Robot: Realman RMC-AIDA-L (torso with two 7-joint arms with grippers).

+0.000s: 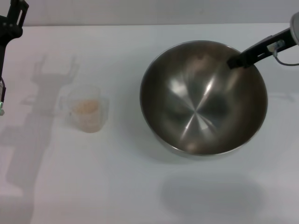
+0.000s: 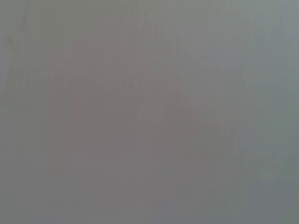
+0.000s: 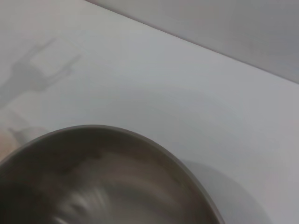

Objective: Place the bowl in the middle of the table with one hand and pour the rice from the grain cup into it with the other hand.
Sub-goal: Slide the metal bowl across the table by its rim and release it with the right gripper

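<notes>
The right gripper (image 1: 233, 62) pinches the bowl (image 1: 203, 97) at its two o'clock rim. One-sided, it could tip. The left gripper is open.

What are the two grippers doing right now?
Left gripper: raised at the table's far left, holding nothing; jaws open.
Right gripper: shut on the bowl rim.

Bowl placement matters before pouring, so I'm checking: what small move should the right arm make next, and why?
Probably carry the bowl a little leftward and set it down. The right gripper is at its far rim, and the bowl sits right of the table's middle, apart from the grain cup.
</notes>
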